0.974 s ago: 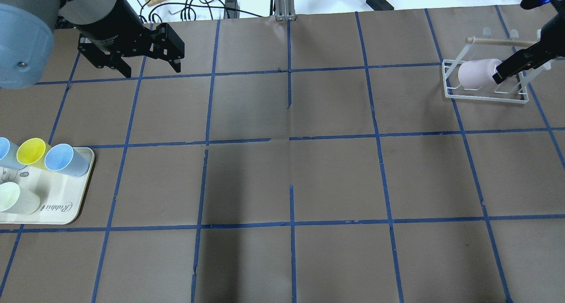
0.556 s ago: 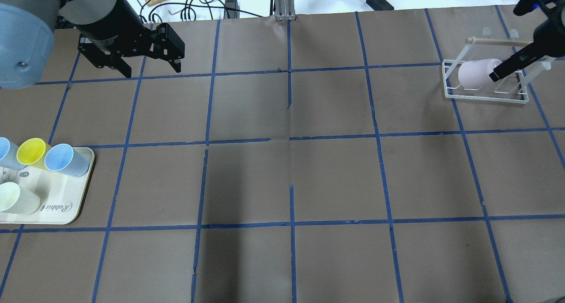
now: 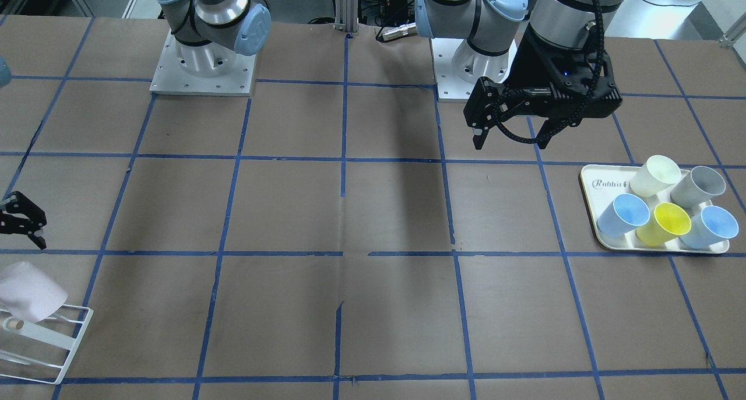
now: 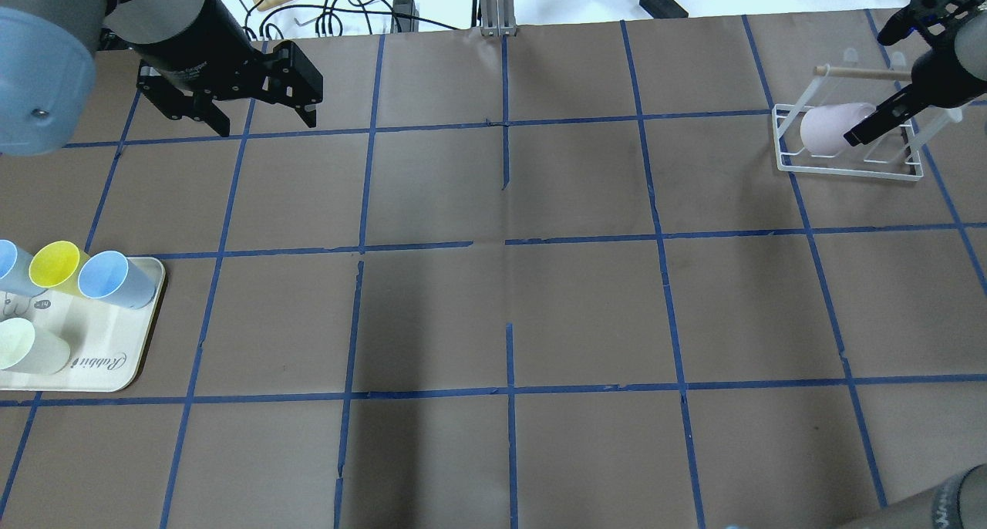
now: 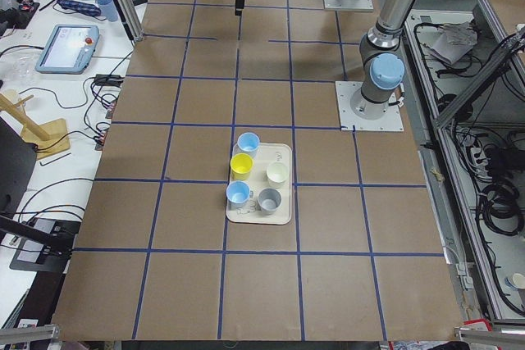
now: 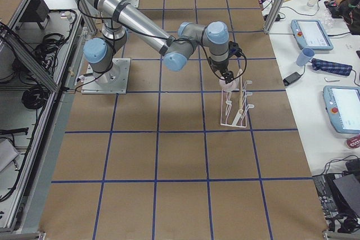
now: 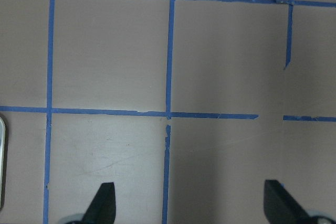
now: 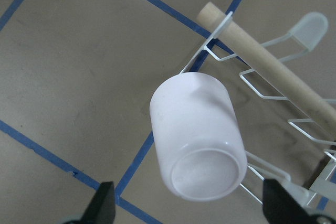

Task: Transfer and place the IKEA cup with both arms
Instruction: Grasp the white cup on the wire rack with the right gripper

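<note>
The cup [image 8: 197,137] sits tilted on a peg at the end of the wire rack [image 4: 848,170], at the far right end of the counter [image 4: 509,305], its base turned towards the right wrist camera. The right gripper [image 8: 193,205] is close by with its jaws spread wide, wider than the cup and holding nothing. The cup lies just ahead of the tips, and no contact shows. The left gripper [image 4: 264,122] hangs over bare counter on the other side, jaws also wide apart and empty. It is well apart from the cup and near the tray [image 3: 588,178], which holds five other cups. Since neither arm holds the cup, the transfer looks barely begun, if the tray is the goal. The grasp off the rack, the pass between the arms and the placing all seem left to do.
</note>
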{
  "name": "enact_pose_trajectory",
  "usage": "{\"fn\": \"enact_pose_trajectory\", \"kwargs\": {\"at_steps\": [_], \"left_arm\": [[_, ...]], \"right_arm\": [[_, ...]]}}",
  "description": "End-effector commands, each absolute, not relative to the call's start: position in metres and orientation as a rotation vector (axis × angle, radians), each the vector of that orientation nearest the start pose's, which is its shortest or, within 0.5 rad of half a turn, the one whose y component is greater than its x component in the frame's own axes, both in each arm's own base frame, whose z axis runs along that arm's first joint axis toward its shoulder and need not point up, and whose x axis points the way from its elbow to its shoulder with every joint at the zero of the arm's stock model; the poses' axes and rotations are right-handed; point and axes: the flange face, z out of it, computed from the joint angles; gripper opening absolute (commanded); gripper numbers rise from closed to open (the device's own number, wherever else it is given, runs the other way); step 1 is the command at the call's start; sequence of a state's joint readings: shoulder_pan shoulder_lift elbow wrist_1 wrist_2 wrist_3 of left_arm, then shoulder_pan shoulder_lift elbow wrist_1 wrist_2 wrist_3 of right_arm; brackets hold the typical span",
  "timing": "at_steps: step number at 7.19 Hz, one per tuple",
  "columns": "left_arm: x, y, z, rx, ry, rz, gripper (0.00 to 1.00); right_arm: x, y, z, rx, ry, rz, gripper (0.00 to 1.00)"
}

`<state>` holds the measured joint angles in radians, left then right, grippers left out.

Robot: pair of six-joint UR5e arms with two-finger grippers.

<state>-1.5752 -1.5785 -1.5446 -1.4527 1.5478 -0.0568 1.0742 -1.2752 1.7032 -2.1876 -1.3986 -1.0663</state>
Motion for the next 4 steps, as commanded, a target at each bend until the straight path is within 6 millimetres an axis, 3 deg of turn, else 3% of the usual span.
{"fn": "enact_pose_trajectory", "kwargs": {"at_steps": [1,4], "left_arm": [[-0.1379,-0.5073,0.5112,-0.080,3.160,-0.220,1.00],[-0.1379,-0.5071,0.5096,-0.080,3.160,-0.215,1.00]], "right_arm": [[-0.1558,-0.6032,0.3114,-0.906,2.989,-0.399,1.00],[-0.1560,-0.6054,0.3032,-0.900,2.983,-0.385,1.00]]}}
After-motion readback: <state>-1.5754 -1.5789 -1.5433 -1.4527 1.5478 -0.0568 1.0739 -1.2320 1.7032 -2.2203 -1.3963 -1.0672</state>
